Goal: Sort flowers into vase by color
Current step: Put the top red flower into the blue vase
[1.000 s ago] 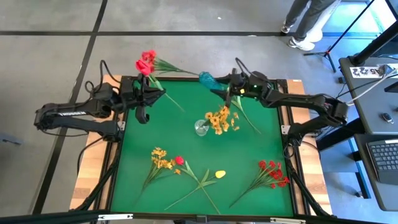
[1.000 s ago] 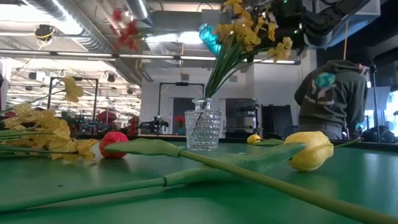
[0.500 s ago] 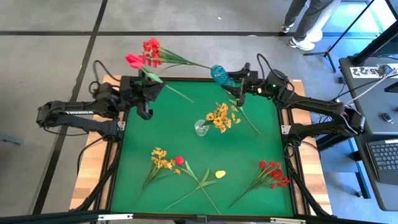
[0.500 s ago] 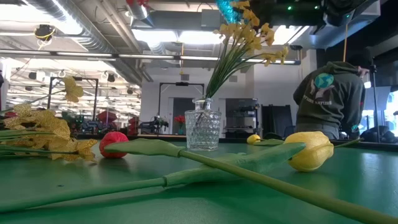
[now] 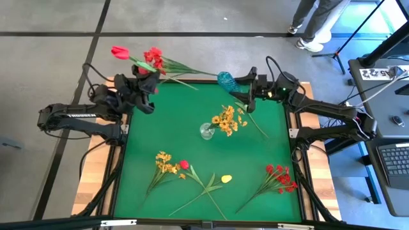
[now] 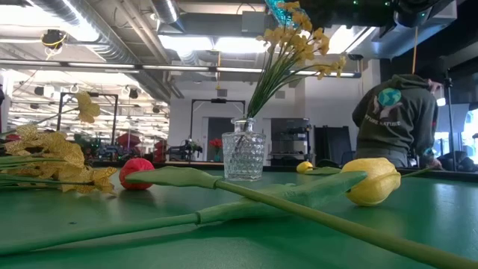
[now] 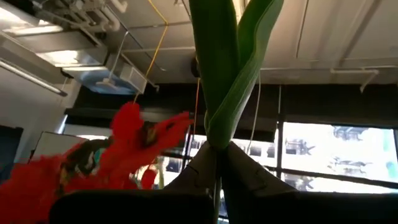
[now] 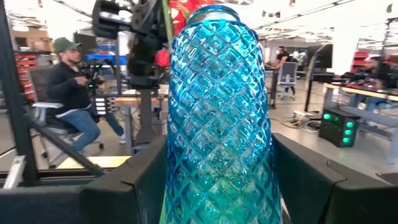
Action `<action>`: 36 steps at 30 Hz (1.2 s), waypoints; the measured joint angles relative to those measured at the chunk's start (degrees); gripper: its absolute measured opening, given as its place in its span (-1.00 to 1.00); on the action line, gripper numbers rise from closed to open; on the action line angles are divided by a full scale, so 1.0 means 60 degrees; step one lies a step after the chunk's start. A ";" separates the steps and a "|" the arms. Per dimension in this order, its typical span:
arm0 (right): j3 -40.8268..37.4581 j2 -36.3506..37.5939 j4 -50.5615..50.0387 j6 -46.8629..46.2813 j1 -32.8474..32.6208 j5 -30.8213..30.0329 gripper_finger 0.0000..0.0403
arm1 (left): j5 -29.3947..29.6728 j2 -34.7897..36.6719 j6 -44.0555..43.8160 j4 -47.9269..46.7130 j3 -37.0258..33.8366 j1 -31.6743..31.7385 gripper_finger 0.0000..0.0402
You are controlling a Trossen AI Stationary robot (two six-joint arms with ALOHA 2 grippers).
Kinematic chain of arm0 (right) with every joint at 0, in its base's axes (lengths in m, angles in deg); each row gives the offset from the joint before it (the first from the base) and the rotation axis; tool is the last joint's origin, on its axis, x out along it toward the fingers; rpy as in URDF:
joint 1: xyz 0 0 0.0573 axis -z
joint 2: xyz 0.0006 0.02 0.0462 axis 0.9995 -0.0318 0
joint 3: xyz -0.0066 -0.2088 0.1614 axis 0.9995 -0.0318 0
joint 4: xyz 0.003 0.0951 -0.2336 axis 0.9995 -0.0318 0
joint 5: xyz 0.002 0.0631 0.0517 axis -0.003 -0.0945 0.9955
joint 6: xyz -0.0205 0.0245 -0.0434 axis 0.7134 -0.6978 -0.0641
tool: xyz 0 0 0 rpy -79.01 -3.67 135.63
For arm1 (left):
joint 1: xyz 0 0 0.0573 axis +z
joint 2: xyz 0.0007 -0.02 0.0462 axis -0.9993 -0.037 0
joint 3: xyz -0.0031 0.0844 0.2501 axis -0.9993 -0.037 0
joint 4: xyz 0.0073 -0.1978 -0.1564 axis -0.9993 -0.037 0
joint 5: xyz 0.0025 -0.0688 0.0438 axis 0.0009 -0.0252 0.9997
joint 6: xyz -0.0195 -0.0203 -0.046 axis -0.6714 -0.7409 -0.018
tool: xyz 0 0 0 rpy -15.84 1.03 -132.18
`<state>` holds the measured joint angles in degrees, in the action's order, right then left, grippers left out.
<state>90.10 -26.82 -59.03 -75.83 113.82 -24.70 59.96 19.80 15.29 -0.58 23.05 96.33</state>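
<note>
My left gripper, over the table's far left corner, is shut on a single red tulip. Near the middle of the far edge, my right gripper carries a blue glass vase. A clear glass vase stands mid-table with yellow flowers stuck in it. On the mat lie a yellow-orange sprig, a red bud, a yellow bud and a red cluster. My left gripper pinches the green stem of the red tulip between its two shut fingers, some way below the bloom. The fingers slant upward. The tulip is lifted clear, its bloom out past the table's far left corner. My right gripper has the blue vase's body between its two fingers, one on each side. The fingers come about level from the table's right. The vase is lifted clear of the table, its rim away from the fingers.
A loose green stem lies on the mat under my right arm. Beyond the far right corner a person stands on the floor. The same person shows behind the table in the low view. Bare green mat lies left of the clear vase.
My left gripper has tipped upward, swinging the red tulip up and out past the table's far left corner. My right gripper has risen with the blue vase and drawn a little toward the table's right. Neither has opened or shut.
</note>
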 joint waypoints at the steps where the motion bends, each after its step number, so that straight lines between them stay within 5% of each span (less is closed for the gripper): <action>1: 0.0000 -0.0002 0.0000 0.0001 -0.0090 0.0022 0.20 | -0.0001 0.0000 0.0021 0.0099 0.0000 0.0000 -0.97; 21: 0.0004 -0.0052 -0.1427 0.0685 -0.1172 -0.0268 0.20 | -0.0311 -0.0127 0.0041 0.0606 -0.0004 -0.0038 -0.97; 36: 0.0007 -0.0108 -0.1423 0.0663 -0.1172 -0.0415 0.20 | -0.0748 -0.1738 0.0019 0.2621 -0.0007 -0.0466 -0.97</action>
<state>90.15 -27.47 -67.57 -71.85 106.79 -27.19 55.47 9.37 15.41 15.15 23.01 93.53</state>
